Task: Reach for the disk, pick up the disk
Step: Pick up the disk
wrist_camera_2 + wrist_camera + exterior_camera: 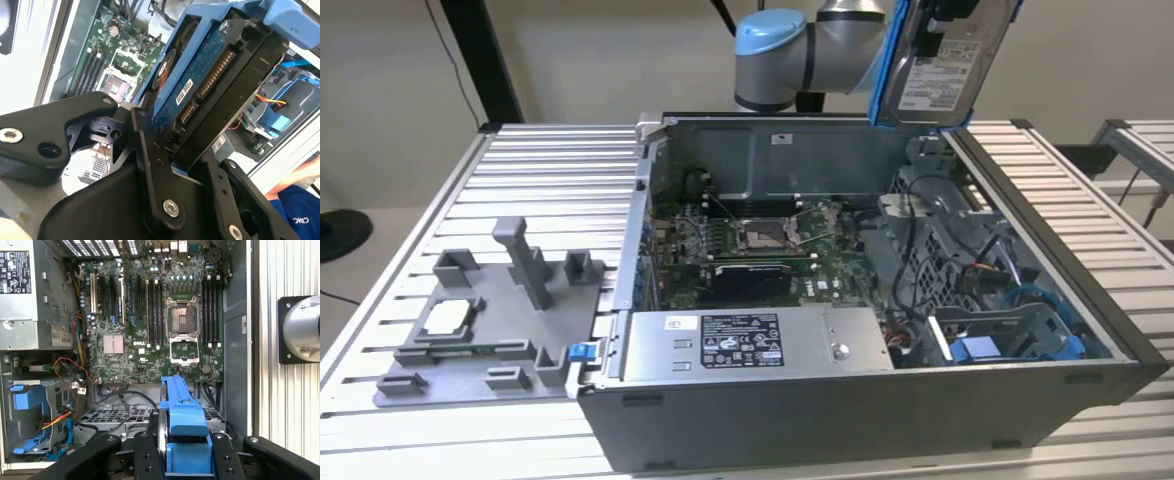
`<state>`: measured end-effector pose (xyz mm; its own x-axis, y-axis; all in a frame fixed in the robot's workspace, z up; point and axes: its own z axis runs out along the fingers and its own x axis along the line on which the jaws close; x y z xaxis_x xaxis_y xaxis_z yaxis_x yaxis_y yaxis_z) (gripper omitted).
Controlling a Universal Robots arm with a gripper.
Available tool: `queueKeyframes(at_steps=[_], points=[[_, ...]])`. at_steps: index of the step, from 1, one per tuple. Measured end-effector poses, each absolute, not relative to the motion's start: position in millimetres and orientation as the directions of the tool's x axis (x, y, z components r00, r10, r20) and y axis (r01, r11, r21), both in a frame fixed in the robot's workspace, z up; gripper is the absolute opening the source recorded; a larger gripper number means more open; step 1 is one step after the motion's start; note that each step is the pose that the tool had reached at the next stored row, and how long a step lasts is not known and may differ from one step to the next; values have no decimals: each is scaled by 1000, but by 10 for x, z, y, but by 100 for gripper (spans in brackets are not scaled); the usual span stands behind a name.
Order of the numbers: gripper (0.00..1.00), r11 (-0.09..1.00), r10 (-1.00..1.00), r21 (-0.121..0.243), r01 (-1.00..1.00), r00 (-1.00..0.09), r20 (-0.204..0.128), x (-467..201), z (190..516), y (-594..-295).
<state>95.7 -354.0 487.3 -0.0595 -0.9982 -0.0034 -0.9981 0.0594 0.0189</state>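
- Disk (937,70), held upright above the far edge of the open computer case (1067,330); gripper (172,150) pinches it across its broad flat faces
- Likely rigid, fairly heavy, smooth metal; exposed circuit board and connector look fragile
- Motherboard (150,315), cables and drive cage (1014,335) lie below
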Motion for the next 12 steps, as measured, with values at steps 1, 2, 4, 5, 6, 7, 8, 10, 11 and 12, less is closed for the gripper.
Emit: queueKeyframes(at_steps=[1, 2, 4, 5, 6, 7, 8, 10, 11, 12], points=[[0, 59, -998, 19, -998, -60, -3, 957, 4873, -3540], [0, 59, -998, 19, -998, -59, -3, 957, 4873, -3540], [0, 59, -998, 19, -998, -59, -3, 957, 4873, -3540], [0, 59, -998, 19, -998, -60, -3, 958, 4873, -3540], [0, 59, -998, 19, -998, -60, -3, 958, 4873, -3540], [0, 59, -998, 19, -998, -60, -3, 958, 4873, -3541], [0, 59, -998, 19, -998, -60, -3, 958, 4873, -3545], [0, 59, -998, 19, -998, -59, -3, 959, 4874, -3558], [0, 59, -998, 19, -998, -59, -3, 961, 4873, -3569], [0, 59, -998, 19, -998, -59, -3, 961, 4873, -3581]])
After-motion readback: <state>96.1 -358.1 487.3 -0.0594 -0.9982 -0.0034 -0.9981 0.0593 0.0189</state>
